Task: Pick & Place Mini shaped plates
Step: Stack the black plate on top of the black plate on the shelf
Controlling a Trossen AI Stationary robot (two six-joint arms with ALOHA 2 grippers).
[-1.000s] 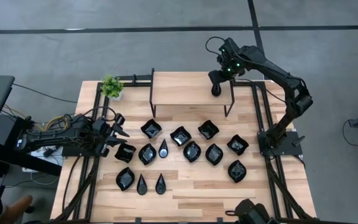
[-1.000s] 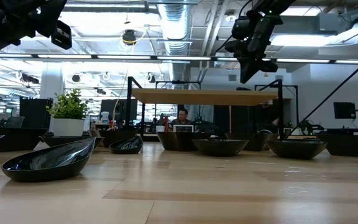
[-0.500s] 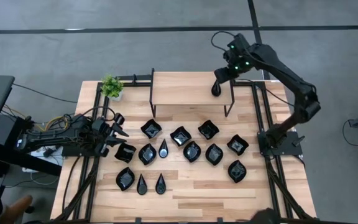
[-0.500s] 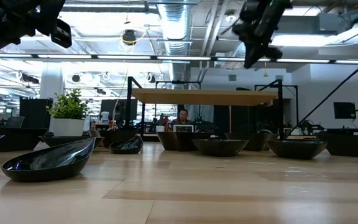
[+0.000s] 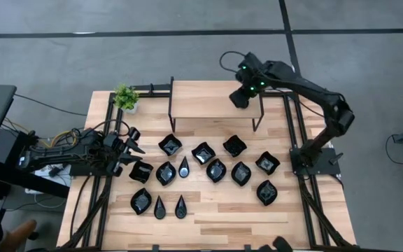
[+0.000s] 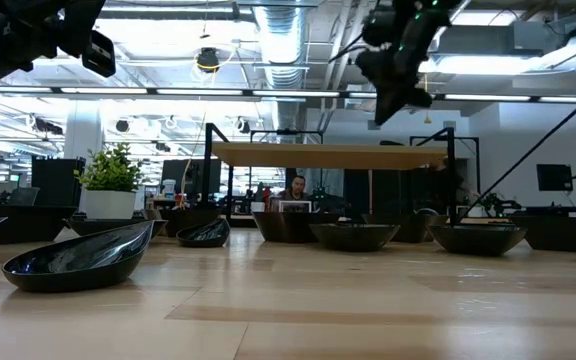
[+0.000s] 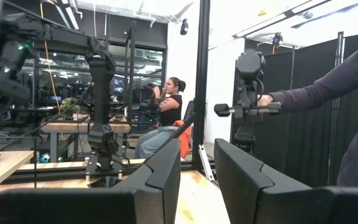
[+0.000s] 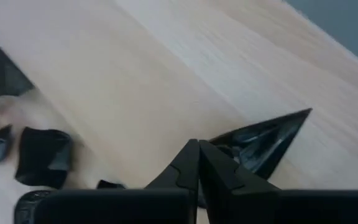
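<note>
My right gripper [image 5: 239,98] [image 8: 199,152] hangs over the right part of the raised wooden shelf [image 5: 201,98], shut and empty above a glossy black teardrop plate [image 8: 263,138]. In the high view the gripper hides that plate. Several more mini plates [image 5: 203,152] rest on their undersides on the table in front of the shelf, in teardrop, wavy square and leaf shapes. My left gripper [image 5: 133,142] [image 7: 197,177] waits open at the table's left side, just left of the nearest plate [image 5: 140,171] and touching nothing. My right gripper holds its two shut fingers over the teardrop plate [image 8: 229,149], coming from above and slanting down. The pointed tip [image 8: 304,114] sticks out past the fingers. In the low view the gripper [image 6: 388,95] hangs above the shelf top [image 6: 328,153], and the plate lies on the shelf.
The shelf stands on thin black legs [image 5: 171,105] at the table's far side. A small green potted plant [image 5: 125,96] sits at the far left corner. Black rails [image 5: 299,140] run along both sides. Bare wood lies near the front edge [image 5: 215,224]. A person sits beyond the table [image 6: 295,190].
My right gripper, shut and empty, has swung toward the table's left over the shelf's right end, and its wrist has turned. My left arm and the plates on the table have kept still.
</note>
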